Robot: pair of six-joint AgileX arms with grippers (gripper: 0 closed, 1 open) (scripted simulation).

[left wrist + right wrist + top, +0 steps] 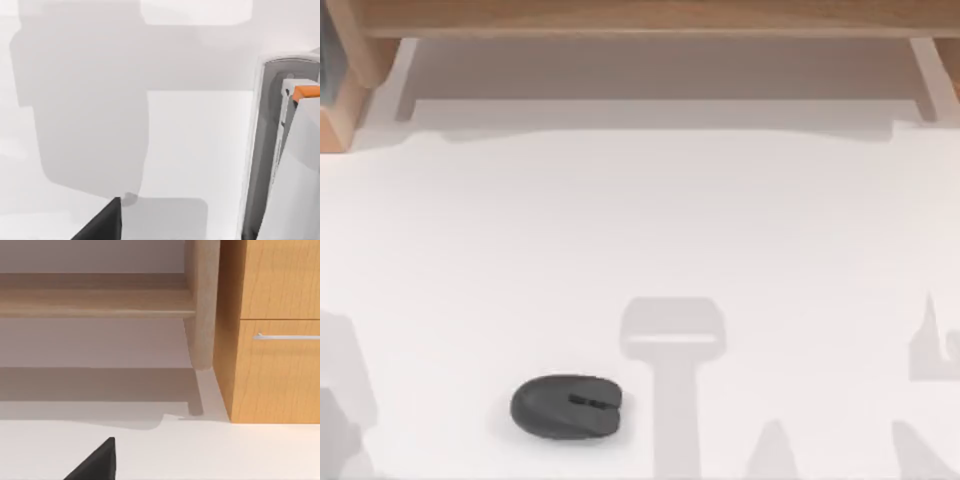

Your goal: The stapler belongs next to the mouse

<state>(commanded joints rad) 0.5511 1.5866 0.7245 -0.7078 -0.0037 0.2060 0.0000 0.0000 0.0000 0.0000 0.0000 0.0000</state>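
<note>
The mouse [567, 406] is dark grey and oval and lies on the white table near the front edge, left of the middle. In the left wrist view a long white and grey object with an orange part, which looks like the stapler [292, 165], lies close by on the table. A dark piece of my left gripper [102, 225] shows at that view's edge, apart from the stapler. A dark piece of my right gripper [95, 462] hangs over bare table, facing the wooden furniture.
A wooden shelf [640, 20] on legs runs along the back of the table. A wooden cabinet [275, 340] with a metal drawer handle stands at the back right. Grey shadows [672, 340] fall on the table front.
</note>
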